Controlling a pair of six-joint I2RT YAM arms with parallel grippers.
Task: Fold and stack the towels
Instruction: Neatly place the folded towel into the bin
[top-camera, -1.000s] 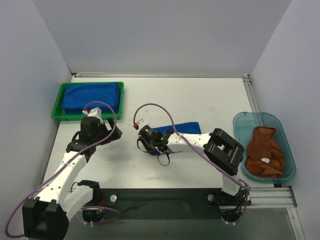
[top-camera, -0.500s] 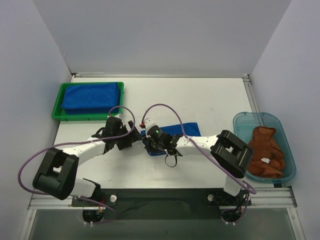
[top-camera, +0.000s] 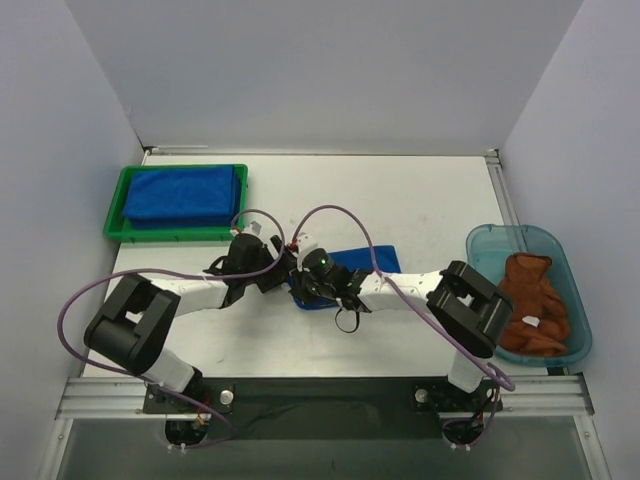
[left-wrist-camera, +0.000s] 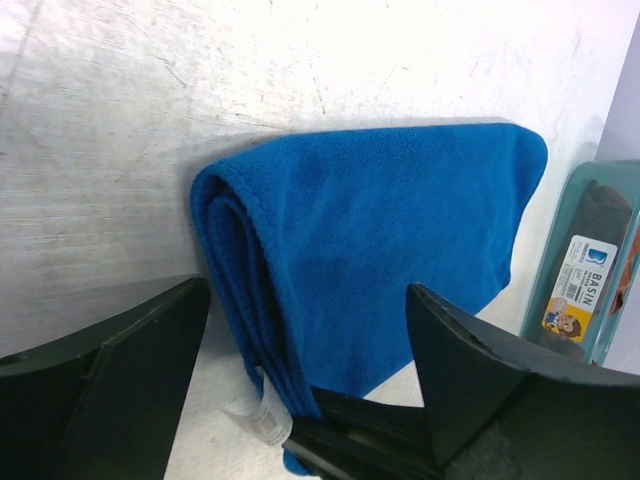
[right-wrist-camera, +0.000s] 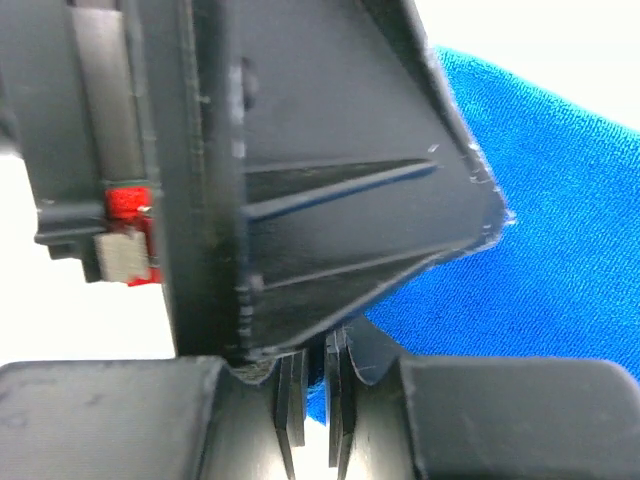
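The blue towel (top-camera: 365, 257) lies folded at the middle of the bench (top-camera: 430, 200), between the two arms. Its lower-left end is hidden under the grippers in the overhead view. Its long axis runs from lower left to upper right of that frame, only slightly tilted. In the left wrist view the stacked, layered edges (left-wrist-camera: 235, 270) face the left of the frame and the smooth end points to the upper right, toward the teal bin (top-camera: 480, 250).

The right gripper (top-camera: 305, 292) has its jaws pressed together on the towel's near corner, beside a small white label (left-wrist-camera: 262, 420). The left gripper (top-camera: 283, 277) has its jaws spread wide, one on each side of the layered end and not yet touching it.

The main risk I see is crowding. Both grippers work the same end of the cloth, and the right wrist view is almost filled by the left gripper's body, so the two could knock together. If the left jaws close shallow, they may catch only the upper layers and the fold would peel open when lifted. A pull by either arm while the other pinches could drag the towel askew or twist it before it reaches the blue stack (top-camera: 180, 193) in the green tray (top-camera: 112, 222). The rust-brown towel (top-camera: 530, 300) sits crumpled in the bin, unfolded.
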